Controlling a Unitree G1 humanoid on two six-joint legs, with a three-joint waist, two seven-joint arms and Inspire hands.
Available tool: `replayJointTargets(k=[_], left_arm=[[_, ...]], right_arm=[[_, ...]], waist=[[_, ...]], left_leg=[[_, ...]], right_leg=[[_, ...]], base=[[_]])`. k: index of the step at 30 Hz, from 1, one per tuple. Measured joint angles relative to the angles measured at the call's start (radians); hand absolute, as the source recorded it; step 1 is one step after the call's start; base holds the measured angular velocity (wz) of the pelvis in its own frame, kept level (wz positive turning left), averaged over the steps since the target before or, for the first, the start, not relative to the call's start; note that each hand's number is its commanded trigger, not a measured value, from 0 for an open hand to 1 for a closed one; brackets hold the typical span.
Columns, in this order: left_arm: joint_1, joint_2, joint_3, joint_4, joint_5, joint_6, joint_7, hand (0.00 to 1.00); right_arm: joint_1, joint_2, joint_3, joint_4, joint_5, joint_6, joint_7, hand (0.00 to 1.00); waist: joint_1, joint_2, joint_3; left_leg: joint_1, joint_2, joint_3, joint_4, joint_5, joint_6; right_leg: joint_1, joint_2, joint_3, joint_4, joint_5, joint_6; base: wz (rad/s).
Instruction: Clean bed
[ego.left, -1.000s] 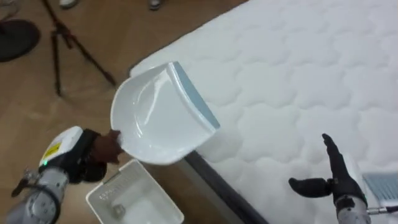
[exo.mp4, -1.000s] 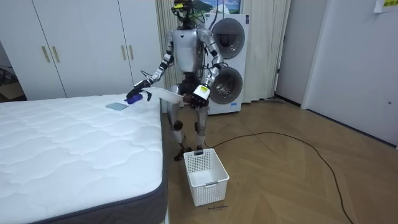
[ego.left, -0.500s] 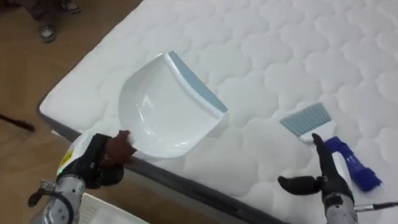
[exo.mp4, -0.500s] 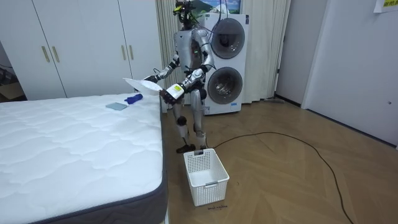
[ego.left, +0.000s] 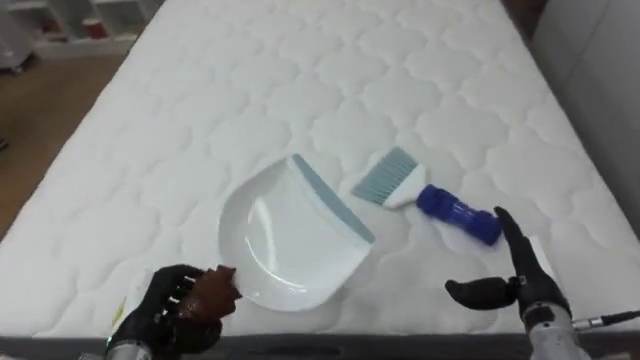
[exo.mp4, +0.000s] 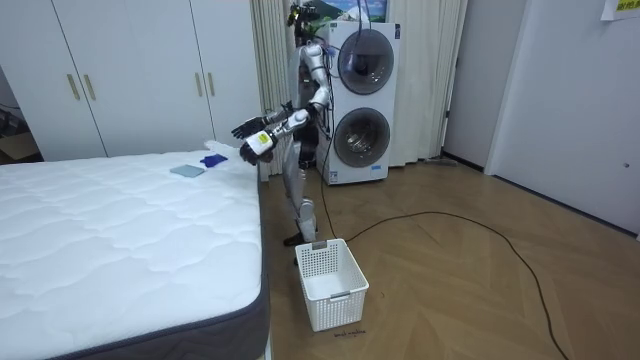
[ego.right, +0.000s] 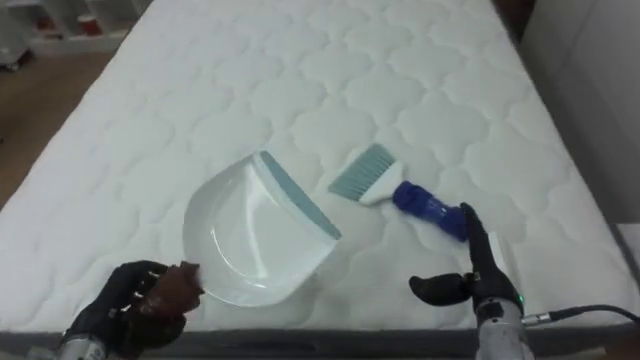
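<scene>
A wide white quilted bed spreads out below me; I stand at its end, leaning towards it, with stacked washing machines behind me. A white laundry basket sits on the wood floor beside the bed's corner, well apart from my hands.

My left hand, low at the mattress's near edge, is opening round the handle of a white dustpan with a pale blue lip. The pan is over the mattress, its lip pointing away from me towards a brush; I cannot tell whether it touches the quilting. The brush, with light blue bristles and a dark blue handle, lies flat on the bed just beyond the pan's lip.

My right hand is raised near the brush handle, released, fingers straight up and thumb stuck out sideways, holding nothing.

A second ago the dustpan hung over the floor and basket beside the bed; since then I have turned and swung it over the mattress. The brush has not moved.
</scene>
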Motion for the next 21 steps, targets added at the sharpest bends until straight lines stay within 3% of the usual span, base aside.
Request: replayJointTargets(k=[2, 3, 8, 14, 17, 21], left_arm=[[-0.002, -0.002, 0.004, 0.015, -0.018, 0.000, 0.002, 0.00], [-0.003, -0.008, 0.004, 0.020, -0.041, 0.000, 0.003, 0.00], [-0.027, -0.017, 0.009, 0.030, -0.128, 0.001, 0.022, 0.00], [-0.074, -0.017, 0.017, 0.029, -0.231, 0.002, 0.051, 0.00], [-0.112, -0.020, 0.015, 0.023, -0.232, 0.002, 0.060, 0.00], [-0.161, -0.020, 0.018, 0.023, -0.231, 0.002, 0.094, 0.00]], right_arm=[[0.011, 0.002, -0.004, 0.002, -0.001, 0.000, -0.004, 0.00], [0.021, 0.002, -0.005, 0.004, -0.004, 0.000, -0.013, 0.00], [0.023, 0.019, -0.013, 0.029, -0.039, 0.000, -0.022, 0.00], [0.021, 0.042, -0.012, 0.020, -0.038, -0.001, -0.021, 0.00], [0.018, 0.045, -0.013, 0.020, -0.047, -0.001, -0.020, 0.00], [0.020, 0.049, -0.044, 0.035, -0.107, -0.007, -0.018, 0.00]], waist=[[-0.024, -0.019, 0.0116], [-0.029, -0.023, 0.0131], [-0.042, -0.013, 0.0200], [-0.047, -0.006, 0.0181], [-0.066, -0.008, 0.0196], [-0.071, -0.007, 0.0201]], left_leg=[[0.004, 0.001, -0.003, -0.007, 0.001, -0.001], [0.004, 0.004, -0.010, -0.009, 0.001, -0.001], [0.041, 0.005, -0.027, -0.033, -0.001, 0.002], [0.053, 0.001, -0.029, -0.040, 0.000, 0.004], [0.070, -0.001, -0.027, -0.052, 0.000, 0.004], [0.084, -0.003, -0.025, -0.067, 0.000, 0.004]], right_leg=[[0.013, -0.005, -0.022, -0.022, 0.005, 0.006], [0.022, -0.005, -0.030, -0.042, 0.011, 0.006], [0.078, -0.004, -0.041, -0.105, 0.023, 0.006], [0.099, -0.008, -0.048, -0.127, 0.022, 0.002], [0.121, -0.013, -0.068, -0.154, 0.018, 0.004], [0.128, -0.014, -0.060, -0.157, 0.008, 0.006]], base=[[0.07], [0.20], [0.11], [0.06], [0.20], [-0.04]])
